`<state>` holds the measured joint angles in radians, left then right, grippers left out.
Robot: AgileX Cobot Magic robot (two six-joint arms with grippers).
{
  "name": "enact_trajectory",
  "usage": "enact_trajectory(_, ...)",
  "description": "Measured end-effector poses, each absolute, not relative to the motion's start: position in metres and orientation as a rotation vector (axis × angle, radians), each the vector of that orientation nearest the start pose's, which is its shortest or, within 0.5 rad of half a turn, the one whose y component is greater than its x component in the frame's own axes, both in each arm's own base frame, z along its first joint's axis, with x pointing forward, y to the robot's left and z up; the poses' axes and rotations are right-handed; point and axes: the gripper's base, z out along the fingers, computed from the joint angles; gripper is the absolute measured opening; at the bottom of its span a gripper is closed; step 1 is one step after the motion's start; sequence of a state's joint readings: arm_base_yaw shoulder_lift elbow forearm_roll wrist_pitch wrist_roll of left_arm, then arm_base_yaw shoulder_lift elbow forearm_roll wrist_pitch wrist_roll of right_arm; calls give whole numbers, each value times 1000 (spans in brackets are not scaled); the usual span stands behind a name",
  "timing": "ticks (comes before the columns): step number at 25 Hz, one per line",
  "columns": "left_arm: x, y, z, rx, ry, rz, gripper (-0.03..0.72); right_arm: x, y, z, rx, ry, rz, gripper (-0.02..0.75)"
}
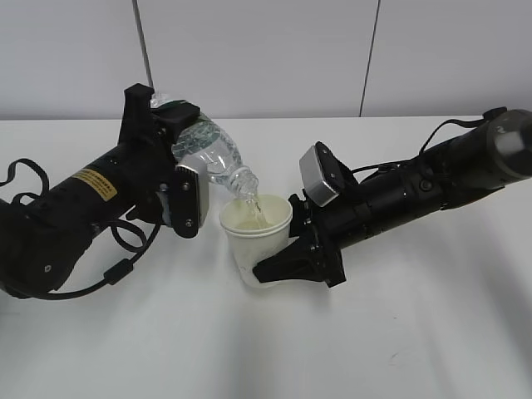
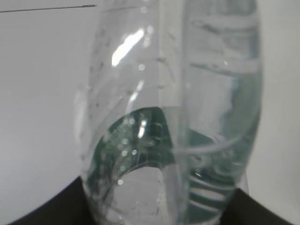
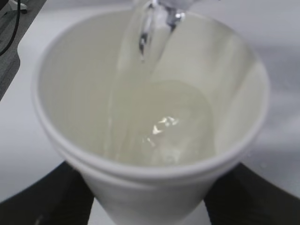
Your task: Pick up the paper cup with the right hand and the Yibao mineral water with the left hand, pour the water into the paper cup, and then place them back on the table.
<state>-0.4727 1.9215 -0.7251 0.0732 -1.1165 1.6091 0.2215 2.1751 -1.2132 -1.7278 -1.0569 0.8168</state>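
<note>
My left gripper (image 1: 184, 179), on the arm with the yellow sticker, is shut on the Yibao mineral water bottle (image 1: 214, 155) and holds it tilted, neck down to the right. In the left wrist view the bottle (image 2: 173, 117) fills the frame, green label low. Clear water (image 1: 253, 204) streams from its mouth into the white paper cup (image 1: 258, 237). My right gripper (image 1: 287, 259) is shut on the cup and holds it just above the table (image 1: 266, 349). In the right wrist view the cup (image 3: 150, 122) holds a pool of water (image 3: 173, 126) with the stream entering at the top.
A grey wall with panel seams (image 1: 249, 50) stands behind the table's far edge. Black cables (image 1: 116, 266) loop from the left arm above the tabletop. The right arm (image 1: 449, 166) stretches to the right edge.
</note>
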Motion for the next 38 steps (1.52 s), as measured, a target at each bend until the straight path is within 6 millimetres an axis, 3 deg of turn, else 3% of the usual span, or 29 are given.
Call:
enact_trajectory(26, 315, -165, 161, 1437, 763, 887, 343, 362, 162, 113, -1535, 1574, 934, 472)
enact_trajectory(30, 314, -167, 161, 1326, 915, 756, 343, 362, 162, 113, -1552, 1548, 918, 472)
enact_trajectory(38, 305, -179, 142, 1080, 1412, 226, 343, 364, 162, 114, -1552, 1518, 900, 472)
